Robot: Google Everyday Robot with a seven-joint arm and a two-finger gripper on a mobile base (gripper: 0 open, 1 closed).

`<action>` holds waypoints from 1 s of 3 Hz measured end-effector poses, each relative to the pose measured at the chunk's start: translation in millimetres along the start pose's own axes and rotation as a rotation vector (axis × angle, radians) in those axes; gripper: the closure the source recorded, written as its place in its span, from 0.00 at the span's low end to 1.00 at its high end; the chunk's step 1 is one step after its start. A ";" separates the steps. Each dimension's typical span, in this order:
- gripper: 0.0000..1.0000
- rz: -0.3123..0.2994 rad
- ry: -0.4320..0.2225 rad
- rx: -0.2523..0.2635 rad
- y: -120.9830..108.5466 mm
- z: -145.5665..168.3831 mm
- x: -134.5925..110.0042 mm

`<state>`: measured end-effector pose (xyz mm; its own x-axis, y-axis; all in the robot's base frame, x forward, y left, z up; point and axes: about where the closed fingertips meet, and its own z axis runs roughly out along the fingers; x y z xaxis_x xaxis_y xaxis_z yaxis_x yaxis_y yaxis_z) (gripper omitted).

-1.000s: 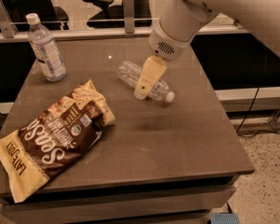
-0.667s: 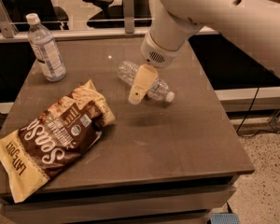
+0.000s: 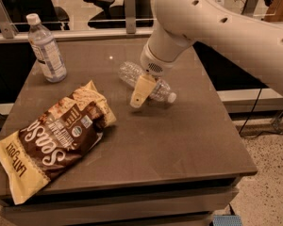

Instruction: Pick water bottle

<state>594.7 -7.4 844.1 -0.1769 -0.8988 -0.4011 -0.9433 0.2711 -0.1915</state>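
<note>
The water bottle [image 3: 126,72] is small, clear and ribbed. It lies on its side near the middle of the brown table [image 3: 188,140], with its white cap [image 3: 171,98] pointing to the front right. My gripper [image 3: 138,97] hangs from the big white arm directly over the bottle's middle and hides that part. Its cream tip reaches down on the bottle's near side, close to the table top. The bottle rests on the table.
A taller smooth bottle [image 3: 47,51] with a pale label stands upright at the table's back left. A brown and cream snack bag [image 3: 56,135] lies at the front left. A metal rail [image 3: 85,32] runs behind the table. The table's edge drops off at the right.
My gripper has moved left and down along the lying bottle, toward its near side. The bottle, the tall bottle and the bag have not moved.
</note>
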 end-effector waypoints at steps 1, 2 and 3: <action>0.40 -0.005 0.003 0.003 -9.3 7.6 9.2; 0.64 -0.006 0.001 0.006 -16.7 5.6 12.5; 0.86 -0.006 -0.007 -0.006 -23.8 -5.1 9.6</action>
<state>614.1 -24.3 849.4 -0.1690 -0.8979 -0.4064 -0.9461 0.2633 -0.1883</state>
